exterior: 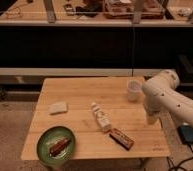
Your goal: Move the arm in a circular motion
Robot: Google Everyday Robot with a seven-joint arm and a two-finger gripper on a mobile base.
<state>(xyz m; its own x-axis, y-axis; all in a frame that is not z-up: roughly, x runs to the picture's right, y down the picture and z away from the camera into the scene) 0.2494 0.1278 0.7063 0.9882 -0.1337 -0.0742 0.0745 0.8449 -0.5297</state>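
Cream-white and thick, the arm (175, 100) enters from the right edge and bends at a rounded joint above the right side of the table (80, 90), with its lower segment pointing down. You will find the gripper (151, 120) at the tapering tip, hanging above the table's right edge, near the cup (134, 90) but apart from it. Whether it is wide or narrow I cannot tell; nothing appears to be held. On the table, noted as standing clear of the arm: the cup at the back right, a bottle (101, 117) lying near the centre, a bar (121, 138) in a wrapper just right of it towards the front, a sponge (58, 107) on the left, and a green plate (45, 145) at the front left with some food on it. As to progress, one moment cannot show how much of a circle is done; treat the sweep as underway at best and not confirmed complete. My judgement: what is left is a clean loop above the table, and the cup is the nearest thing at risk if the path dips.
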